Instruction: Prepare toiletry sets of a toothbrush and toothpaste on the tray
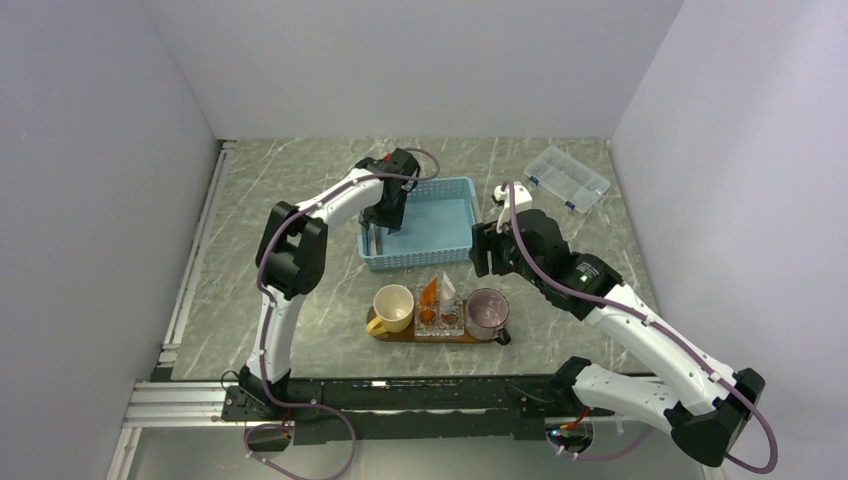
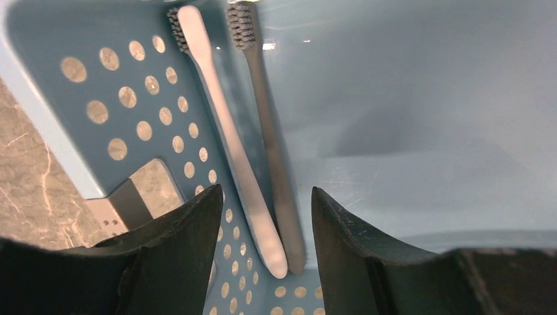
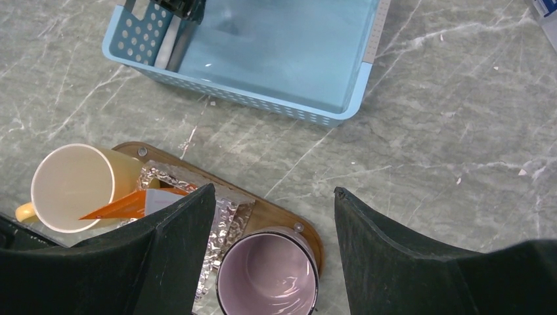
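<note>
The top camera looks down from above and behind me, far enough to take in the whole table [image 1: 290,165], with the blue basket [image 1: 415,260] in the middle and the tray [image 1: 440,340] nearer to me. My left wrist camera is very close, just above the basket, looking down at its floor. My right wrist camera hangs higher and faces down on the basket and the tray. All three views share the basket; two share also the tray.
</note>
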You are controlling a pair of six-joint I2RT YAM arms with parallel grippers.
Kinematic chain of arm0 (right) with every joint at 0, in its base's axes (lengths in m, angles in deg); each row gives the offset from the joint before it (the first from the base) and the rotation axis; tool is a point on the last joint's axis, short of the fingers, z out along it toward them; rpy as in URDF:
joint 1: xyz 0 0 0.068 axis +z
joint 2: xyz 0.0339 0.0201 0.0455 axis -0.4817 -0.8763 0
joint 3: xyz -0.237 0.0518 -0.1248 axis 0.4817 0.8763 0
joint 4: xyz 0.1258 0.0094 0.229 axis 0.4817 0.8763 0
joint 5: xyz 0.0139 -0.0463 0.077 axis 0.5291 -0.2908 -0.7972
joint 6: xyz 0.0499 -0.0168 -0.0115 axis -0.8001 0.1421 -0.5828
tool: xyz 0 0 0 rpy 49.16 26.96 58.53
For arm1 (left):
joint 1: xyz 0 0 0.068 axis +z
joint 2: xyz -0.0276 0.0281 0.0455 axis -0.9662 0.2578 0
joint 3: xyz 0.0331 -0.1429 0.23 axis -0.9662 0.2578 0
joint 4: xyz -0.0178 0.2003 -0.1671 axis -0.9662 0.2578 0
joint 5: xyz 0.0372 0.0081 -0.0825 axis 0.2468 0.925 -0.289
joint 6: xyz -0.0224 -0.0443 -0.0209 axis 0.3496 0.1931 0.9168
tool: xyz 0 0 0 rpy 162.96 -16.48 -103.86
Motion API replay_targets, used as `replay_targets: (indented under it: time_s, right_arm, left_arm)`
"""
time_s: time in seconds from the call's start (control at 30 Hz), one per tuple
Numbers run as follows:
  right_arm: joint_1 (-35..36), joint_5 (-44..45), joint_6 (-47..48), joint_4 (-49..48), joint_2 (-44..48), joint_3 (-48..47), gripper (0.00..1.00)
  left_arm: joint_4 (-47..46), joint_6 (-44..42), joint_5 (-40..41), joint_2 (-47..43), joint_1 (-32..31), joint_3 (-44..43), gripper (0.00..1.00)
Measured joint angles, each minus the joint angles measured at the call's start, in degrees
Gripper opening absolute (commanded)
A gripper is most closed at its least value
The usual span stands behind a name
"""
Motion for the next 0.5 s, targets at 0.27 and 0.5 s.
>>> replay_targets:
  time_s: [0.27,0.5]
  right_arm:
    - [0.00,-0.02,0.00,0.00,0.09,0.31,0.69]
    - [0.00,-0.02,0.00,0.00,0.09,0.31,0.69]
  left_arm:
    - [0.33,0.00,-0.02,1.81,0.09,0.00,0.58]
    - [0.83,0.00,-0.90,3.74,0.11,-0.07,0.52]
